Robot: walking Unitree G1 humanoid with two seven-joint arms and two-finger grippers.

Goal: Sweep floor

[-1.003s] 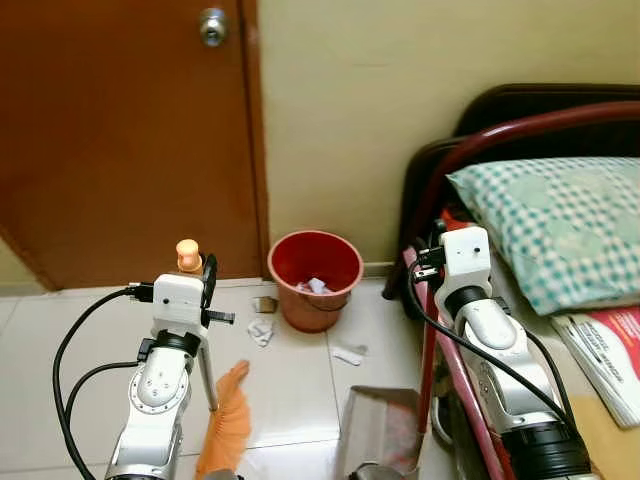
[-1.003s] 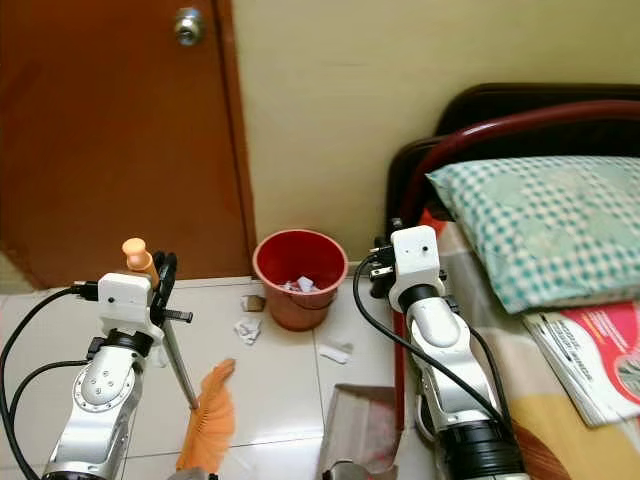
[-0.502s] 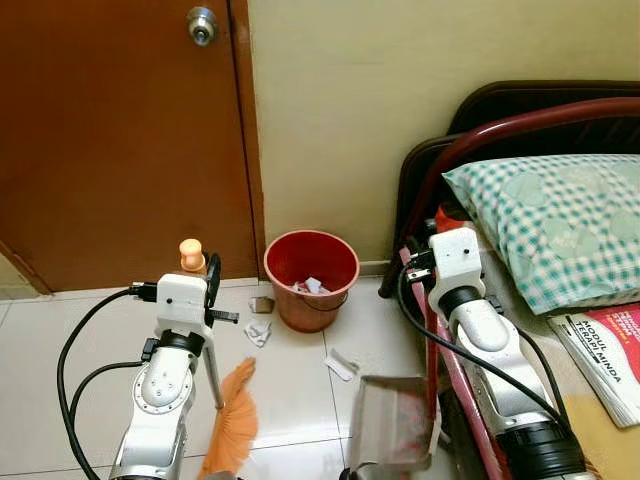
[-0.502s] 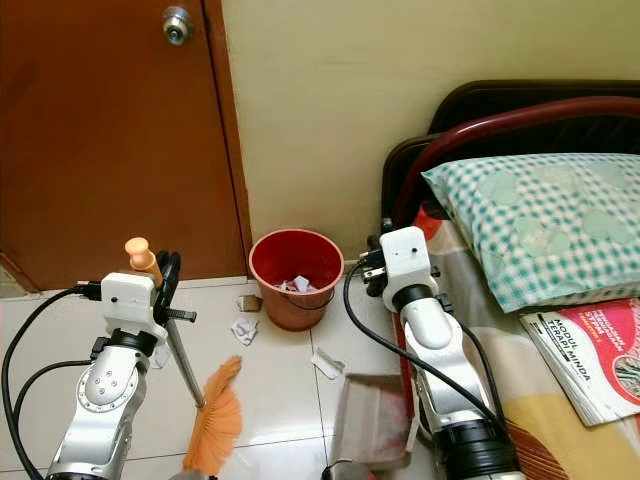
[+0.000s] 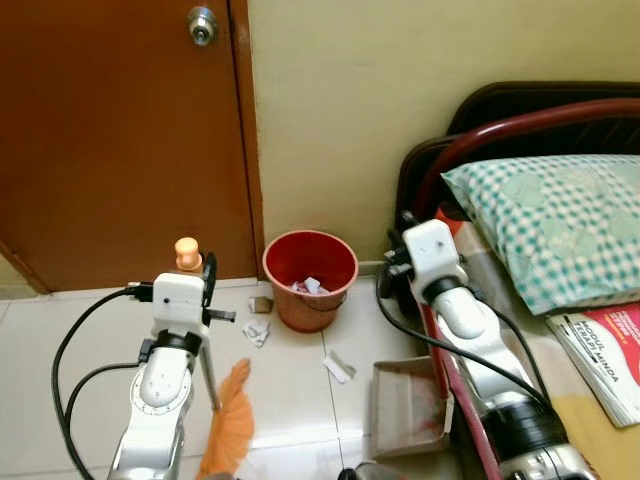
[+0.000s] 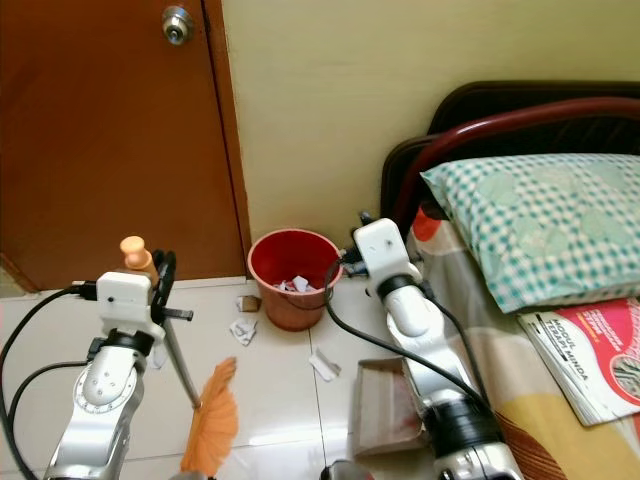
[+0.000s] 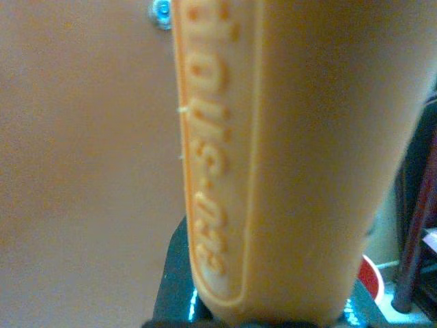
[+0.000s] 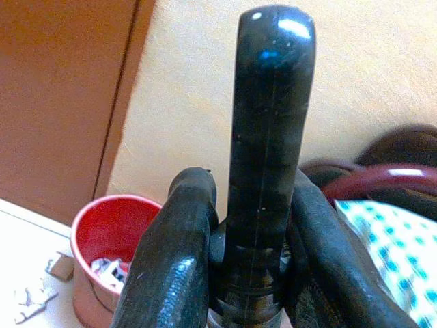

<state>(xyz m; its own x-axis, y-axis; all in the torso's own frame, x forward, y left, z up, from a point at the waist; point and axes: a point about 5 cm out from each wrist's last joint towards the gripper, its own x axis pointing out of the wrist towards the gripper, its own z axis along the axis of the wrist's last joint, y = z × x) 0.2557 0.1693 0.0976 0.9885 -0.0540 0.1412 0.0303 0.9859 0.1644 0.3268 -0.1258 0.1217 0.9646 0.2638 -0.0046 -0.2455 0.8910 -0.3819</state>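
You are holding the orange plastic broom (image 5: pixel 226 432) clamped in the left tool (image 7: pixel 273 301), and the right tool (image 8: pixel 246 273) is gripping the black handle (image 8: pixel 270 137) of the brown dustpan (image 5: pixel 405 408). Scraps of white paper (image 5: pixel 338 366) are lying just in front of the round red plastic bin (image 5: pixel 310 278), between broom and dustpan. Sweeping too hard risks flicking them past the pan, under the red-framed bed (image 5: pixel 520 130) beside the bin. The glossy pale tiled floor (image 5: pixel 60 330) is running to the brown wooden door (image 5: pixel 120 140) left of the bin.

Brown door (image 5: pixel 120 140) w/ knob, checked pillow (image 5: pixel 560 215) (on bed), magazine (image 5: pixel 605 345).
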